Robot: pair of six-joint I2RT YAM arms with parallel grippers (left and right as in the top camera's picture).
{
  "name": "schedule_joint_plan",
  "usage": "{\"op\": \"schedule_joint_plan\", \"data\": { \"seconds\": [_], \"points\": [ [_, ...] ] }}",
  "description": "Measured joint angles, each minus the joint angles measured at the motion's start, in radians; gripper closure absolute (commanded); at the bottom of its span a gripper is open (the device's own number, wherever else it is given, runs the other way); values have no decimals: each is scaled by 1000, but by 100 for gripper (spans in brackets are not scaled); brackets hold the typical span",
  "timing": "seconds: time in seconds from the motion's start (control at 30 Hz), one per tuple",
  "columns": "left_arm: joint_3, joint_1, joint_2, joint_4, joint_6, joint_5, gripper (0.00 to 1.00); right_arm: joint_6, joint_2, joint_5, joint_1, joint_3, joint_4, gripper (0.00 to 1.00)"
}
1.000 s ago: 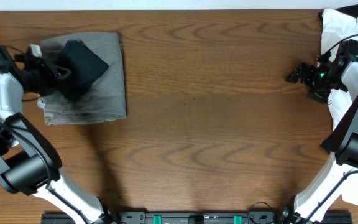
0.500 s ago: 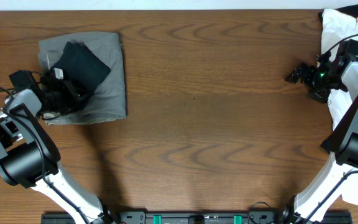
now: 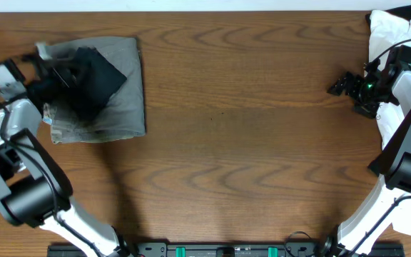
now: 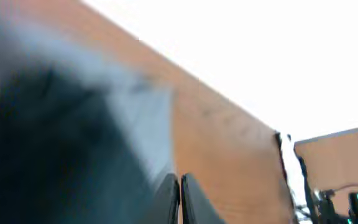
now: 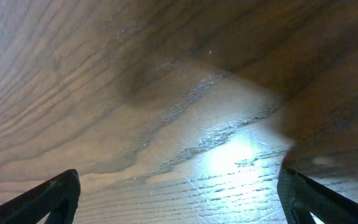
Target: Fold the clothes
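Looking at the left end effector (image 3: 68, 66), you see it has swung about. A second ago it was moving in the air over the left part of the grey-green trousers (image 3: 123, 107). Half a second ago it had dropped toward the trousers' lower left corner, and now it is up near their upper left corner, smeared by motion. Its fingers are pressed together, and the left wrist view shows nothing caught between them, only blurred dark cloth and grey fabric beyond. The T-shirt is a compact dark packet lying on the upper left part of the trousers, and its outline has hardly shifted across that second. You can read that as the fold being done or nearly so, with the arm tidying or clearing rather than carrying, though the blur hides any contact. The right end effector (image 3: 334, 87) has not moved. It hangs with fingers wide apart and empty over bare desk (image 3: 262, 143), at the far end from the trousers, where the white garment (image 3: 394, 32) lies. Mind that the closed left fingers do not drag the shirt's edge open
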State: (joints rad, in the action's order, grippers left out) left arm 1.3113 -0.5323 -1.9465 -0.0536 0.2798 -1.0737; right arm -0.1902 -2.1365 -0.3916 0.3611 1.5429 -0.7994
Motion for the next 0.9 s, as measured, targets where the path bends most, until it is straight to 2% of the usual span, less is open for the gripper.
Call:
{"op": "schedule_joint_plan", "data": {
  "seconds": [0.17, 0.37, 0.63, 0.9],
  "points": [
    [19, 13, 22, -45, 94, 72, 94, 0, 0, 0, 0, 0, 0, 1],
    [19, 37, -50, -61, 130, 196, 93, 0, 0, 0, 0, 0, 0, 1],
    [19, 41, -278, -291, 146, 248, 87, 0, 0, 0, 0, 0, 0, 1],
    [16, 41, -321, -514, 230, 209, 87, 0, 0, 0, 0, 0, 0, 1]
  ]
}}
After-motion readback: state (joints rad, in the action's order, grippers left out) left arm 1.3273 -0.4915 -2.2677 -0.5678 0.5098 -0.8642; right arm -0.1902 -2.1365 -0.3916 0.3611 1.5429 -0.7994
